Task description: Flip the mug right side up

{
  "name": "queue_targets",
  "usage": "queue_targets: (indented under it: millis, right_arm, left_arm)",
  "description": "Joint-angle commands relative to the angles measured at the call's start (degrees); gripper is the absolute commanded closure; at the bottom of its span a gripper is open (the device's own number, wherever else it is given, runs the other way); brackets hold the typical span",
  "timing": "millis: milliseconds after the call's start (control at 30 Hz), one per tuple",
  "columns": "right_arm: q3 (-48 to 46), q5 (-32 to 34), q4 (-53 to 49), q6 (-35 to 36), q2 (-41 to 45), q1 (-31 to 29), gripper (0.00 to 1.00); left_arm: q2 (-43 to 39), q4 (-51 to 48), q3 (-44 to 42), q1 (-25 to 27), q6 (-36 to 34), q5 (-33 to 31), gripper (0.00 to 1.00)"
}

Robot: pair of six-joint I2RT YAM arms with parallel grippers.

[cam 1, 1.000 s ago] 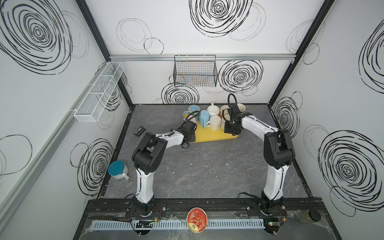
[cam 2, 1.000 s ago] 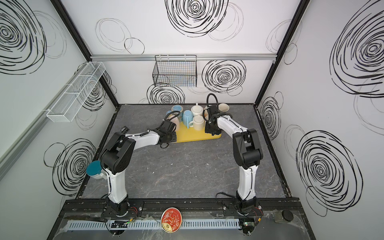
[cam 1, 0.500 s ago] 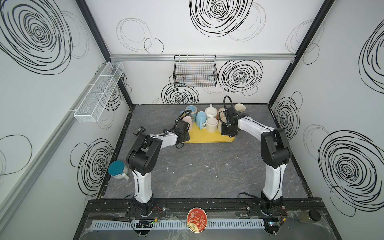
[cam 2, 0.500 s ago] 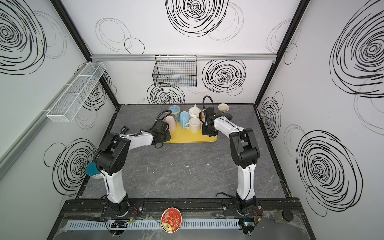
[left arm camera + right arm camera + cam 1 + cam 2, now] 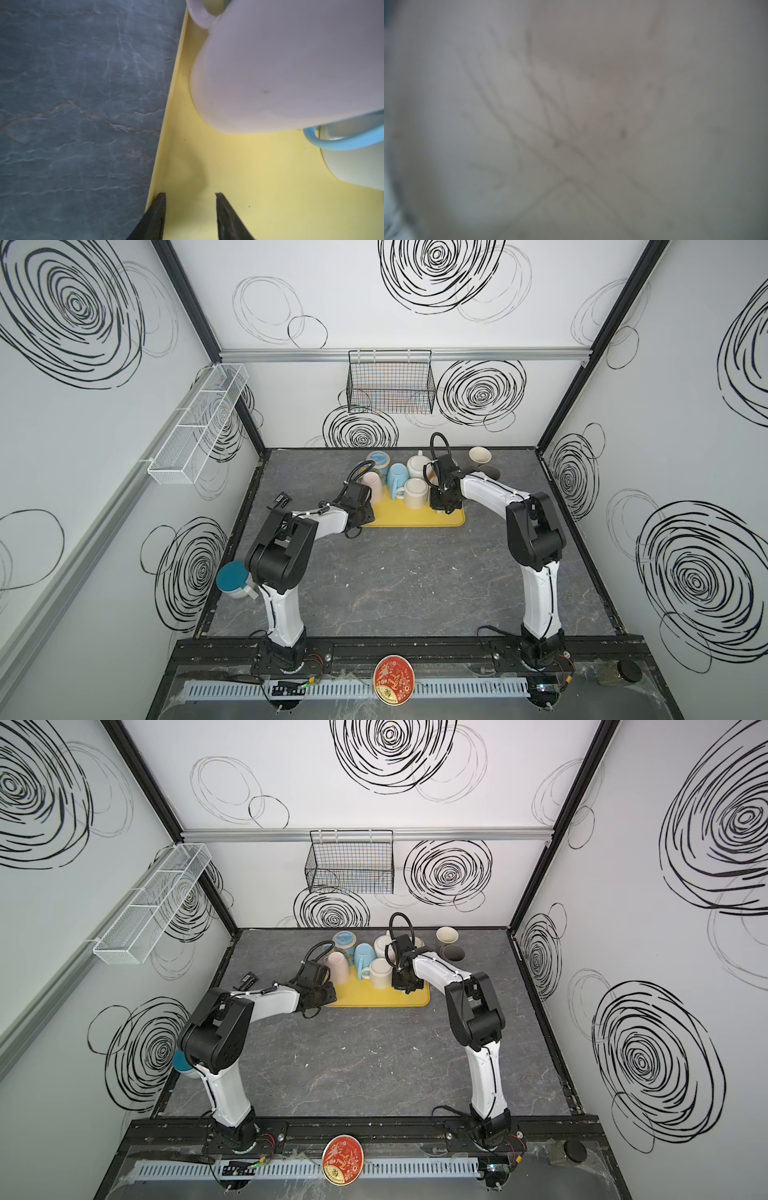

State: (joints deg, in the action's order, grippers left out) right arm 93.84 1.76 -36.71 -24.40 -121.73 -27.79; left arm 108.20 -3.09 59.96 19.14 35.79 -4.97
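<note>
Top views both put bare table nearest us, then the tray. The left gripper stands over its edge with fingers parted on nothing, likely, we judge, to steady it. Beyond, the mug sits on the tray base up, mouth down, axis vertical, handle toward the left arm. The right gripper, close against a cream mug's side, is clenched; on what, we cannot tell.

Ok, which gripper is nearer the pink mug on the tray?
Left. The left gripper sits just short of the pink mug; the right gripper is across the yellow tray, beside the cream mug.
</note>
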Motion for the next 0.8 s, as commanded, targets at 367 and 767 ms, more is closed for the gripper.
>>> queue_targets:
  millis: [367, 767]
  right_arm:
    - [0.99, -4.35, -0.10, -4.21, 0.43, -8.29, 0.95]
    - [-1.82, -0.79, 0.80, -2.02, 5.52, -9.04, 1.00]
  left_arm:
    - [-4.25, -18.86, -4.94, -2.65, 1.39, -2.84, 0.55]
    - [-7.84, -21.95, 0.06, 1.28, -1.05, -5.12, 0.52]
